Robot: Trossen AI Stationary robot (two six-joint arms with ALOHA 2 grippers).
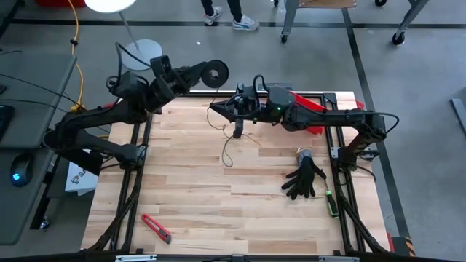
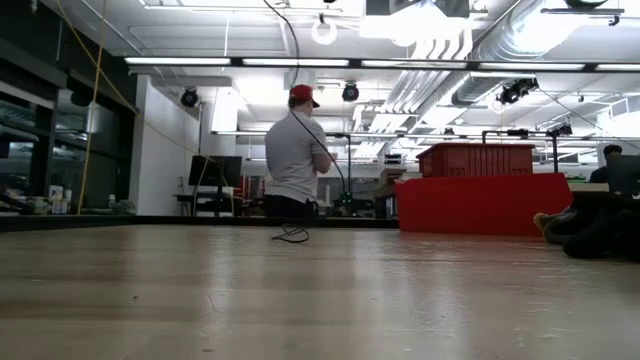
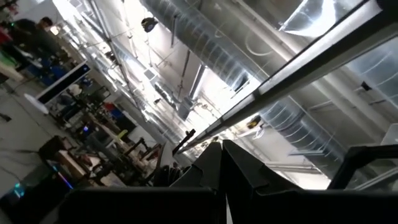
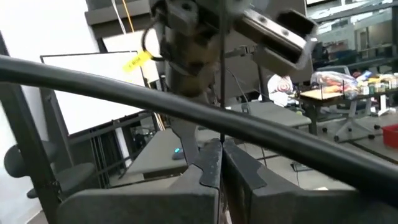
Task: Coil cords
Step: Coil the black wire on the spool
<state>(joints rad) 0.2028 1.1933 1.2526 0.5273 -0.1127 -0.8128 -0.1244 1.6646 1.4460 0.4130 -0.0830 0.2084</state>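
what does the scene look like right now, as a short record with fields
left gripper: raised past the table's far edge, shut on the black spool
right gripper: shut, near the far edge, over the wood
cord: thin, hangs below the right arm, loose loop lying on the table
other items: black glove, red cutter
person: standing beyond the table in the low view

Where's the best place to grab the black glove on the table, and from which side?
Grip the glove at its cuff end, probably coming straight down from above. It lies flat on the table with the fingers splayed toward the near edge, so the bunched cuff likely gives the jaws more to pinch than the thin fingers.
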